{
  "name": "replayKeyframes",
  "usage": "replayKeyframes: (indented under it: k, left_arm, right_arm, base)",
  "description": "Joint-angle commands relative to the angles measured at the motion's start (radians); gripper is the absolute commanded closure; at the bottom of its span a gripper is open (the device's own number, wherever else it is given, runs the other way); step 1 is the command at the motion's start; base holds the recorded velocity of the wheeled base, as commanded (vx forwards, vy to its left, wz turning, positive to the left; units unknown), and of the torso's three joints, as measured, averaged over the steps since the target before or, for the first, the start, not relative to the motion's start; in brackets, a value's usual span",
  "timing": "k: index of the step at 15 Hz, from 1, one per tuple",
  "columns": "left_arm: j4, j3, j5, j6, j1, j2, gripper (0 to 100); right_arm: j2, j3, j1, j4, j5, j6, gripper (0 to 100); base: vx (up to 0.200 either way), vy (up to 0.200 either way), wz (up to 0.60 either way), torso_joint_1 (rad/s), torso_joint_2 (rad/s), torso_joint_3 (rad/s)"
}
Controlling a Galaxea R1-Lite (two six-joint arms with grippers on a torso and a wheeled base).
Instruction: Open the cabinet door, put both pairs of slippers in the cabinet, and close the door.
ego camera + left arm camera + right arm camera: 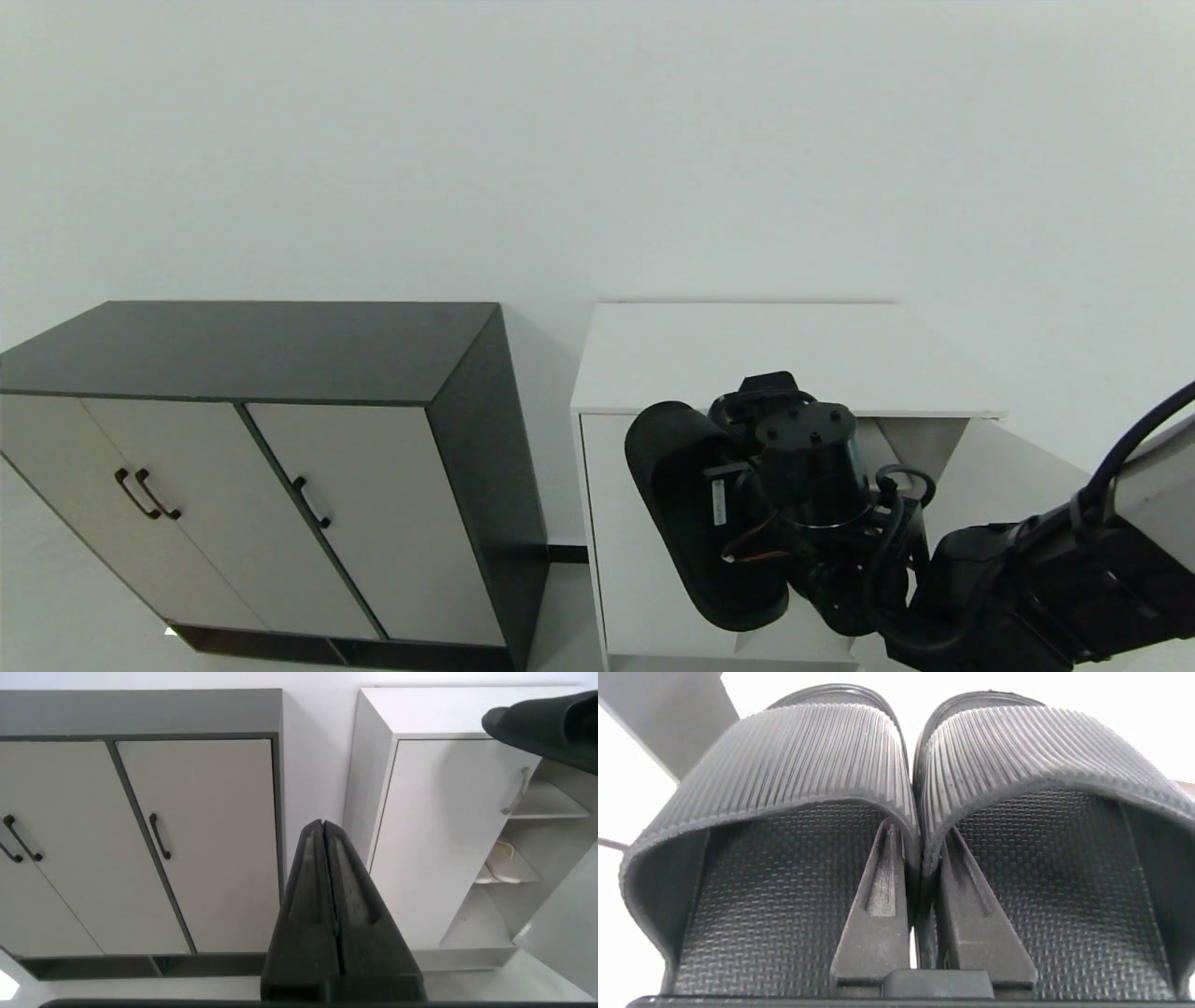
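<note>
Slippers (813, 765), black, one pair, sit side by side in the right gripper (918, 859). Its jaws are clenched on the two inner strap walls pressed together, so one pinch carries both. The pair hangs in the air just before the white cabinet (747, 355), below its top.

Left gripper (323, 831): jaws closed on nothing, held low and back, facing the cabinets. Likely parked clear of the loaded arm, free for the door.

White cabinet stands open. Shelves (551, 812) show beside a panel (448, 840) with a handle (517, 789). A pale shape (505, 859) lies on a shelf, probably the other pair. Judged: black pair goes in next, then the door.

To the left, dark cabinet (252, 345), doors shut. Wall (597, 140) behind both.
</note>
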Motion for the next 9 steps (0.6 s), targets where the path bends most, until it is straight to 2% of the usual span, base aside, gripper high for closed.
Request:
replayKeyframes:
  k: [1,6,9]
  left_arm:
    - [0.0,0.0,0.0,0.001,0.0,0.001,100]
    - [0.0,0.0,0.0,0.001,0.0,0.001,100]
    - [0.0,0.0,0.0,0.001,0.0,0.001,100]
  right_arm:
    - [0.005,0.0,0.006,0.0,-0.002,-0.001,100]
    - [0.006,0.0,0.006,-0.006,-0.002,-0.001,100]
    - [0.008,0.001,0.006,-0.011,-0.002,-0.001,100]
  base:
    - [0.0,0.0,0.0,0.0,0.0,0.0]
    - [0.0,0.0,0.0,0.0,0.0,0.0]
    - [0.0,-0.2,0.0,-0.001,0.0,0.007]
